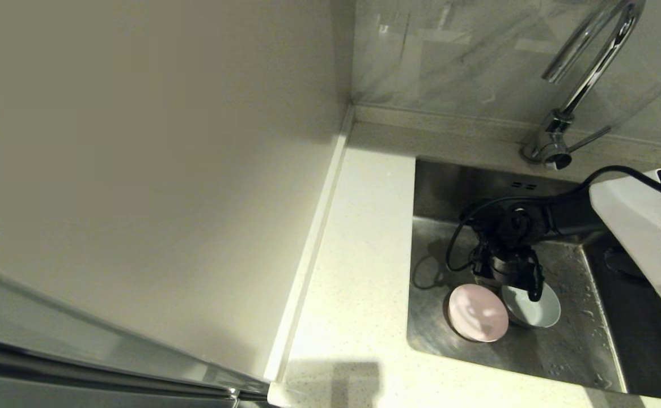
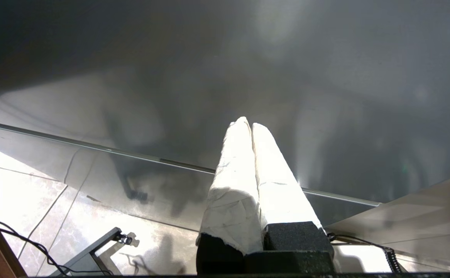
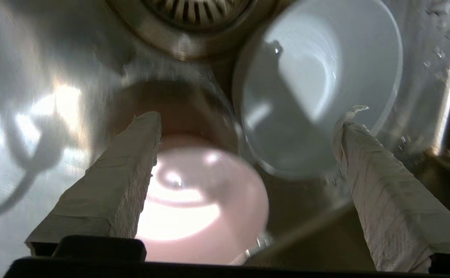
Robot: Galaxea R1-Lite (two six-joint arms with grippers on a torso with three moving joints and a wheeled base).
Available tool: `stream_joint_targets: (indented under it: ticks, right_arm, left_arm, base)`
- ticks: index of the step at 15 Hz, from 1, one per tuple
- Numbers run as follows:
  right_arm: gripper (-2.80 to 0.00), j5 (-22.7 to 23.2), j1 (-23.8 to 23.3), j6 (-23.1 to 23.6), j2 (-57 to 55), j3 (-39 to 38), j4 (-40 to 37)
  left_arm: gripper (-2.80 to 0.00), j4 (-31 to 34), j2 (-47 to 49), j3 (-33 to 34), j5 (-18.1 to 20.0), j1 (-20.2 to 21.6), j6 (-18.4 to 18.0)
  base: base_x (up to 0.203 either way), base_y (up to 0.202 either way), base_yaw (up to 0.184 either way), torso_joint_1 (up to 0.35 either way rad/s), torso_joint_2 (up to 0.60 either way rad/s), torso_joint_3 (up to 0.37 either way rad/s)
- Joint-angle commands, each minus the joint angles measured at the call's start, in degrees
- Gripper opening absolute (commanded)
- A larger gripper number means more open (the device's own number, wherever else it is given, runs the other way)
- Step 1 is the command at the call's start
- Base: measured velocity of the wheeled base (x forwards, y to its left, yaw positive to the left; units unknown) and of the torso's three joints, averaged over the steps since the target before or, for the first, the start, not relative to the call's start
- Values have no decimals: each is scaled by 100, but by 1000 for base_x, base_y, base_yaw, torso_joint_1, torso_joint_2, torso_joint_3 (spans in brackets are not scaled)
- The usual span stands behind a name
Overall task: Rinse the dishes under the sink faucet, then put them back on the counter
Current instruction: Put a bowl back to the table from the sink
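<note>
Two dishes lie side by side on the floor of the sink point(image 1: 568, 345): a pale pink one point(image 1: 478, 313) and a pale blue-grey one point(image 1: 537, 310). My right gripper point(image 1: 509, 286) hangs just above them, open wide and holding nothing. In the right wrist view its taped fingers point(image 3: 132, 154) straddle the pink dish point(image 3: 198, 200) and the blue-grey dish point(image 3: 313, 88), with the drain point(image 3: 194, 23) beyond. The chrome faucet point(image 1: 585, 73) rises behind the sink. My left gripper point(image 2: 248, 123) is shut and empty, away from the sink, out of the head view.
The speckled counter point(image 1: 359, 255) runs along the sink's left side and front. A plain cream wall panel point(image 1: 138, 170) borders the counter on the left. The faucet's side lever point(image 1: 591, 137) sticks out at its base. Water drops dot the sink floor.
</note>
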State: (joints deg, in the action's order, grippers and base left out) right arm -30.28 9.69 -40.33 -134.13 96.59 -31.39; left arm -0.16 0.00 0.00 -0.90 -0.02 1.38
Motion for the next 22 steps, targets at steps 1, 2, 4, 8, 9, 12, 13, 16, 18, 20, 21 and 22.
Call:
stream_joint_targets:
  ticks: [1,2,4,8,9,12,13,16,18,20,21,22]
  right_arm:
    - [0,-21,-166,-20,-384,265,-16]
    - [0,-25,-206,-19,-461,319,-16]
    - [0,-39,-266,-28,-562,393,-2]
    - [0,-39,-351,-19,-693,517,132]
    - [0,-39,-362,-19,-717,519,133]
    - [-280,-57,-449,-4,-791,527,135]
    - [-280,-57,-468,16,-791,519,133]
    - [-280,-57,-474,25,-755,519,133]
    - [-280,-66,-468,25,-718,500,124]
    - [-280,-57,-468,16,-628,428,116]
    - [-280,-57,-468,16,-565,390,116]
    - [-280,-57,-468,16,-528,375,116]
  left_arm:
    - [-280,-2,-18,0,-3,-1,3]
    - [-280,-2,-18,0,2,-6,3]
    - [-280,-2,-18,0,2,-2,3]
    - [-280,-2,-18,0,2,2,3]
    - [-280,-2,-18,0,-4,2,3]
    - [-280,-2,-18,0,2,2,3]
    - [-280,-2,-18,0,2,2,3]
    - [-280,-2,-18,0,2,2,3]
    - [-280,-2,-26,0,-2,2,3]
    - [-280,-2,-18,0,-2,2,3]
    - [-280,-2,-18,0,2,2,3]
    - [-280,-2,-18,0,-5,2,3]
  base:
    - [0,0,0,0,0,0]
    - [0,0,0,0,0,0]
    - [0,0,0,0,0,0]
    - [0,0,0,0,0,0]
    - [0,0,0,0,0,0]
    - [0,0,0,0,0,0]
    - [0,0,0,0,0,0]
    - [0,0,0,0,0,0]
    - [0,0,0,0,0,0]
    - [0,0,0,0,0,0]
    - [0,0,0,0,0,0]
    - [0,0,0,0,0,0]
